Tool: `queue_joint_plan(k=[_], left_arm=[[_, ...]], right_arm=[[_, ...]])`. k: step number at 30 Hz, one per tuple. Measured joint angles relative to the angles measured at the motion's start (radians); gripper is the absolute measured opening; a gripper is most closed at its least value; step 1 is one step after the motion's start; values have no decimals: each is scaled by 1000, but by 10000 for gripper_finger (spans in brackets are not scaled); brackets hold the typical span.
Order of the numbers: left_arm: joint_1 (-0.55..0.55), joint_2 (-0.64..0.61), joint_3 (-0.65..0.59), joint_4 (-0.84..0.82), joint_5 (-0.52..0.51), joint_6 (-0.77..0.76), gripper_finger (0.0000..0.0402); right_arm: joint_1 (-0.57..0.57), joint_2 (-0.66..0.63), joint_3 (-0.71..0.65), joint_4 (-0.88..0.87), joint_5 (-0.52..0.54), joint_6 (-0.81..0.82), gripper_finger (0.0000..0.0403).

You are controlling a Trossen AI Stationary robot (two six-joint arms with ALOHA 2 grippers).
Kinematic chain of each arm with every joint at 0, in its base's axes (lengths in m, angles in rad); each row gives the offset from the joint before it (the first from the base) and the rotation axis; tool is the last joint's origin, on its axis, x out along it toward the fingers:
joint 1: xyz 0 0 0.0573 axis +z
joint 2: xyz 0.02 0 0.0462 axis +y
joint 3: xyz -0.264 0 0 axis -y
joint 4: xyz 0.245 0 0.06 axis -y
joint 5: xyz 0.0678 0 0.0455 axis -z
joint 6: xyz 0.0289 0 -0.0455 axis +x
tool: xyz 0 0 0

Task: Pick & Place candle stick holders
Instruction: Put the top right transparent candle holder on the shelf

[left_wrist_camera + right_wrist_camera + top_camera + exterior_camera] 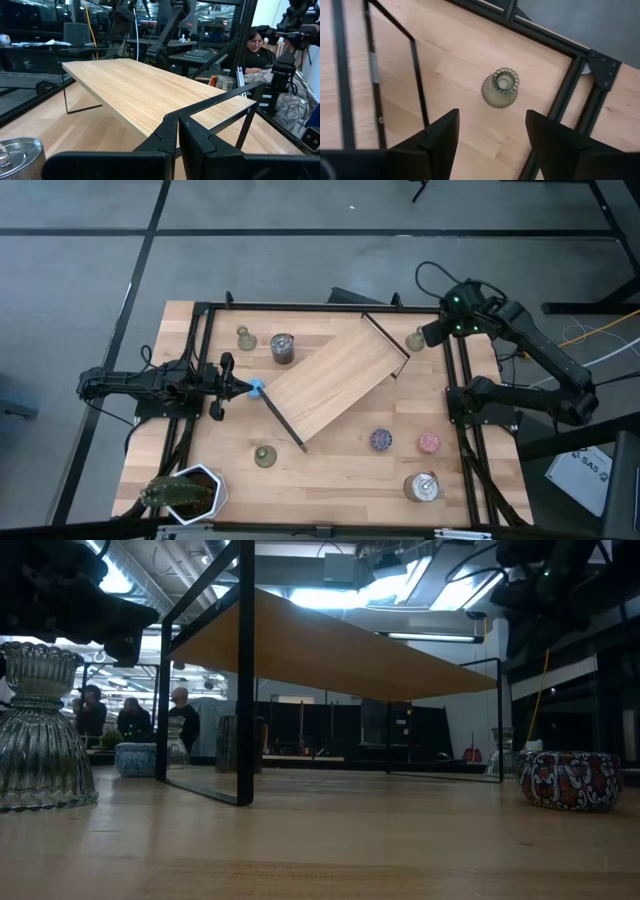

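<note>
Three olive-green ribbed candle stick holders stand upright on their wide bases on the wooden table: one at the far left [245,337], one near the front [265,455], and one at the far right corner [416,340]. My right gripper [492,135] is open and points down above the far right holder [500,90], clear of it; the holder lies just ahead of the gap between the fingers. My left gripper [235,387] is shut, level above the table at its left side, with its tips at a corner of the shelf's black metal frame. My left gripper's shut fingertips [167,135] hold the frame at that corner. In the high view they end right at a blue puck, but they are well above it.
A wooden shelf board on black metal legs [335,375] stands slantwise mid-table. A tin [282,348] stands at the far left and another [424,486] at the front right. Purple [381,440] and pink [429,443] pucks lie near the front right. A potted plant [185,492] stands at the front left. A black frame rail [570,95] runs beside the far right holder.
</note>
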State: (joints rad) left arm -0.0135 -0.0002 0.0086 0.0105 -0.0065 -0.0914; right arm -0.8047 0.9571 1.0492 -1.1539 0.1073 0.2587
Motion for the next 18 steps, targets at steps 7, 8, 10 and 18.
queue_joint_plan(k=[7,8,10,18], left_arm=[[0,0,0,0,0,0,11],[0,0,0,0,0,0,12],[0,0,0,0,0,0,13],[0,0,0,0,0,0,11]], right_arm=[[0,0,-2,2,48,3,247],[0,-9,-11,11,50,4,248],[1,-33,-40,36,50,4,248],[2,-90,-171,98,50,4,248]])
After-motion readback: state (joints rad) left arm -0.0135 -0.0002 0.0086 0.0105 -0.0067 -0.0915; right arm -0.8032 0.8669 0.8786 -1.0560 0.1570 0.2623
